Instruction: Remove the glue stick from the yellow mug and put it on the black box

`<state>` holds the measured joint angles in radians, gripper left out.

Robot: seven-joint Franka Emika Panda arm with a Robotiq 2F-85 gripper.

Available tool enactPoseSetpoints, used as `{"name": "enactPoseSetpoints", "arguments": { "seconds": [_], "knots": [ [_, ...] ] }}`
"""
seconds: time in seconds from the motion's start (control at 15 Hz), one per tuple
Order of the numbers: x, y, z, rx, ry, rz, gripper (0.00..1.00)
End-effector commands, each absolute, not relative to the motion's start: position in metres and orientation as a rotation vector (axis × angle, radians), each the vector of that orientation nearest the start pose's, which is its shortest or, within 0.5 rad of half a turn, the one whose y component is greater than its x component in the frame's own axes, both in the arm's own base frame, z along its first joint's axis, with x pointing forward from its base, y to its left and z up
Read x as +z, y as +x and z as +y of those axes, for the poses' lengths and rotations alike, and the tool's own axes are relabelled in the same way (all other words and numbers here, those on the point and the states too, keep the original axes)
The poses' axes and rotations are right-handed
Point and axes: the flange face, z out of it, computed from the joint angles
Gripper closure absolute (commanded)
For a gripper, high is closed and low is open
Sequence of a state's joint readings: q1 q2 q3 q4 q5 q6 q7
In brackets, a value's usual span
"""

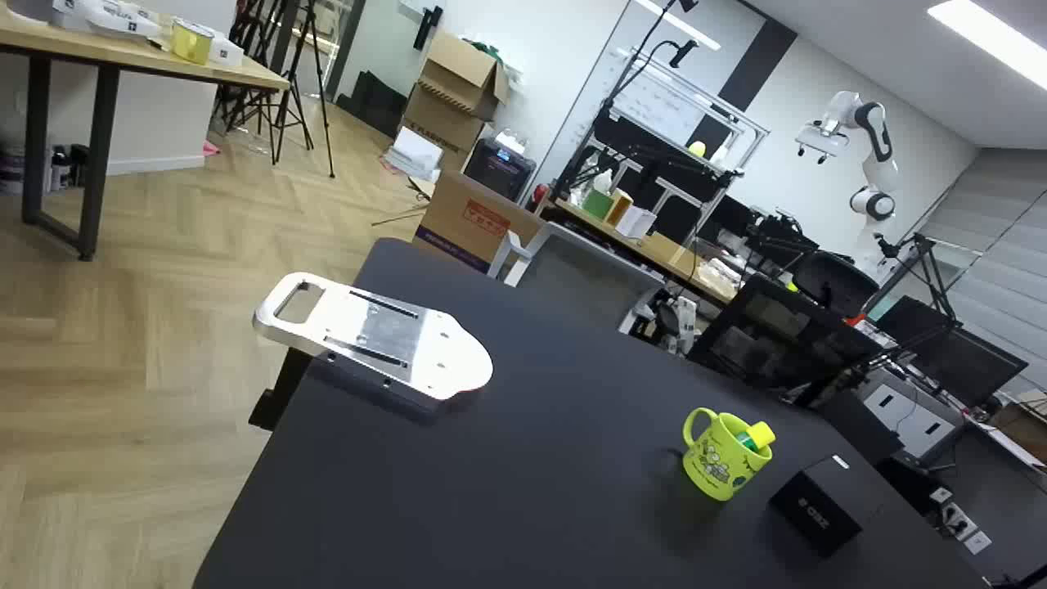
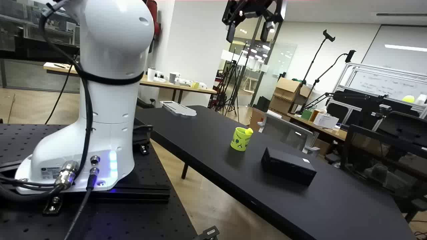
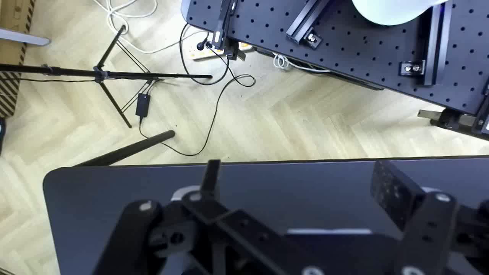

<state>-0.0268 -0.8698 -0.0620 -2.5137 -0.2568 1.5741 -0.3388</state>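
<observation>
Can make out only the upper part of the glue stick [image 1: 761,435] in both exterior views, not its lower part, hidden inside the mug [image 1: 716,466]. Cannot read the label [image 1: 840,462] on the box [image 1: 828,501] beside the mug, too small. Cannot see the whole table [image 1: 532,491] under the mug, cut by the bottom edge in both exterior views. Cannot follow the arm [image 2: 113,66] or the gripper [image 2: 247,32], higher than the mug, past the top edge in an exterior view. Cannot identify the pale strip [image 3: 328,231] between the fingers [image 3: 395,194], blurred in the wrist view.
</observation>
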Motion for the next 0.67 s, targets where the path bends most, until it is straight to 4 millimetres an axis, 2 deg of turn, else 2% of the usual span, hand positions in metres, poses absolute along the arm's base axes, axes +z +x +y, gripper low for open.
{"name": "enactPoseSetpoints", "arguments": {
  "seconds": [0.0, 0.47, 0.6],
  "knots": [
    [0.543, 0.279, -0.056, 0.185, -3.294, -0.470, 0.00],
    [0.544, 0.278, -0.056, 0.182, -3.294, -0.470, 0.00],
    [0.545, 0.301, -0.062, 0.129, -3.294, -0.478, 0.00]
  ]
}}
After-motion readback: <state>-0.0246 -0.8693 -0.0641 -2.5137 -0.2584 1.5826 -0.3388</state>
